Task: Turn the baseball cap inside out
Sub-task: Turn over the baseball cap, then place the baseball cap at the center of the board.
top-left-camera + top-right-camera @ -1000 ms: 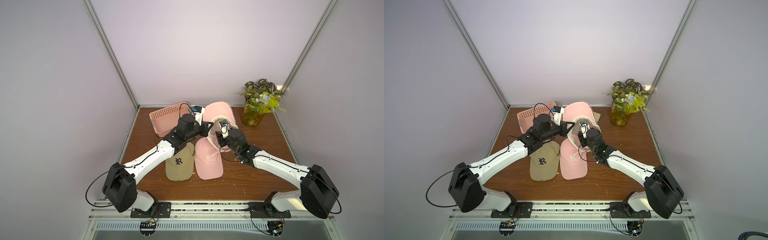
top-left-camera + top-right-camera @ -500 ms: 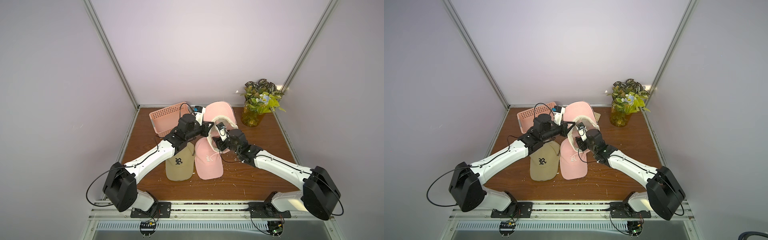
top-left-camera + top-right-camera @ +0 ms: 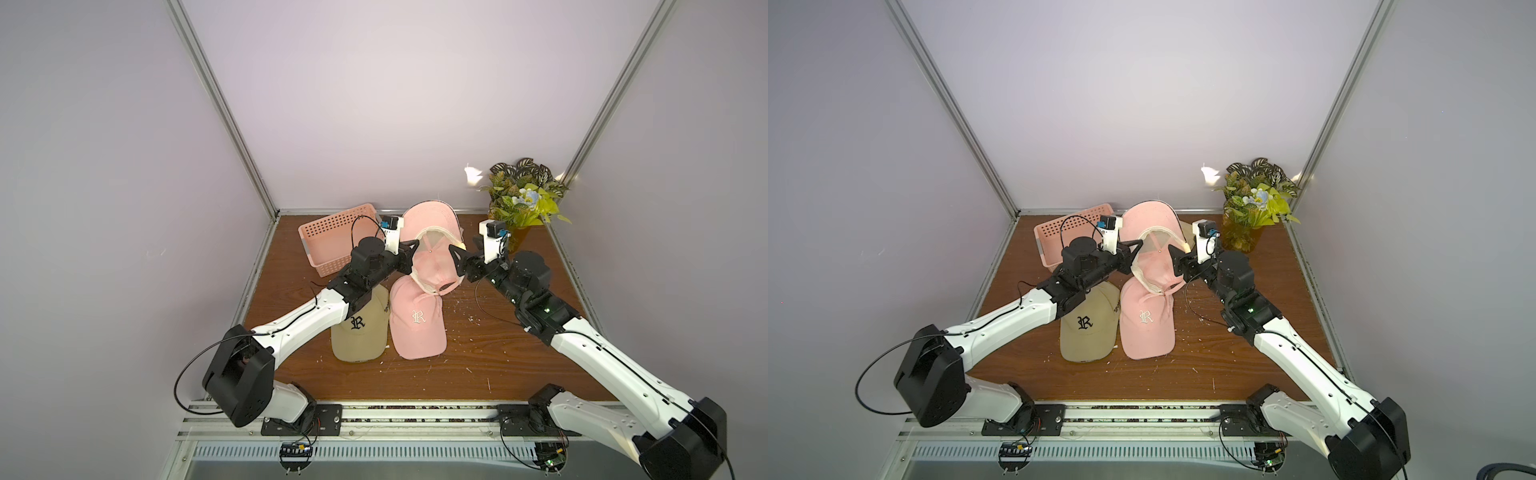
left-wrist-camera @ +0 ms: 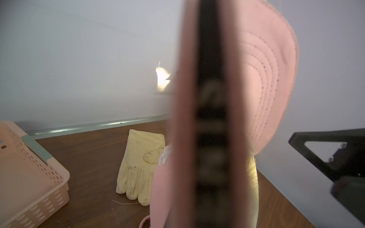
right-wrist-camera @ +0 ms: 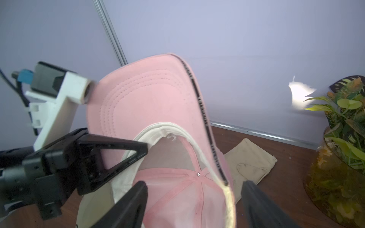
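Brown wood table (image 3: 498, 365), flecked with pale crumbs. Near the middle, tan cap (image 3: 359, 336), logo up. Just beside the tan cap, on the right: pink cap (image 3: 417, 328), logo up too. Behind the tan cap: pink basket (image 3: 328, 232). Farther back, by the wall: pale glove (image 4: 138, 167). Well apart from the tan cap, in the back right corner: plant vase (image 3: 1239, 239).

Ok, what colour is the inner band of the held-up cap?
The inner band is off-white, on a pink cap; clearest in the right wrist view.
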Controlling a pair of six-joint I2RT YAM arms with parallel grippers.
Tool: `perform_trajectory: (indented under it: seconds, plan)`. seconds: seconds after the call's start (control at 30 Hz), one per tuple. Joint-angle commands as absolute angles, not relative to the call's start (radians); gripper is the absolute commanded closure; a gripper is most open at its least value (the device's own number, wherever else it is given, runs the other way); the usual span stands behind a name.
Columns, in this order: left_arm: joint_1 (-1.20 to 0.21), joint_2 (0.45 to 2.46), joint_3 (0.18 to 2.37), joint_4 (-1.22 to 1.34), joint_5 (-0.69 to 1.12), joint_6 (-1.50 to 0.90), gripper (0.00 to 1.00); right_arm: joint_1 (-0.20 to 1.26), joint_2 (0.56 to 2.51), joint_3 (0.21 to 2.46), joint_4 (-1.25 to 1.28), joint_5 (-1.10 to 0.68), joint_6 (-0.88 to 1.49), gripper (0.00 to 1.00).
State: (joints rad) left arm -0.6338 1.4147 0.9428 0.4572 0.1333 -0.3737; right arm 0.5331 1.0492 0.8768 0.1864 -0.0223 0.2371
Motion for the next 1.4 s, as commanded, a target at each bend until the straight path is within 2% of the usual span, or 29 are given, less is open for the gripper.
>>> perform_trajectory:
  seconds: [0.0, 0.1, 0.3, 0.4, 0.57, 0.97, 1.37]
  plan:
    - [-0.622, 1.358, 0.846, 0.801, 0.114, -0.264, 1.0, 0.484, 1.041, 0.93, 0.209, -0.192, 0.472, 0.22]
    - [-0.616, 1.351, 0.786, 0.918, 0.091, -0.204, 1.0, 0.457, 1.04, 0.948, 0.231, -0.265, 0.61, 0.26]
    - [-0.612, 1.36, 0.767, 0.97, 0.086, -0.094, 1.0, 0.431, 1.057, 1.016, 0.174, -0.311, 0.968, 0.29]
    - [-0.613, 1.368, 0.744, 1.038, 0.083, -0.071, 1.0, 0.422, 1.055, 0.984, 0.258, -0.377, 1.151, 0.34]
    - [-0.612, 1.378, 0.732, 1.078, 0.079, -0.047, 1.0, 0.419, 1.029, 0.949, 0.324, -0.356, 1.308, 0.36]
    - [-0.612, 1.408, 0.747, 1.1, 0.092, -0.023, 1.0, 0.417, 1.051, 0.913, 0.413, -0.369, 1.431, 0.38]
    - [-0.612, 1.453, 0.78, 1.139, 0.112, -0.029, 1.0, 0.42, 1.071, 0.889, 0.439, -0.356, 1.438, 0.36]
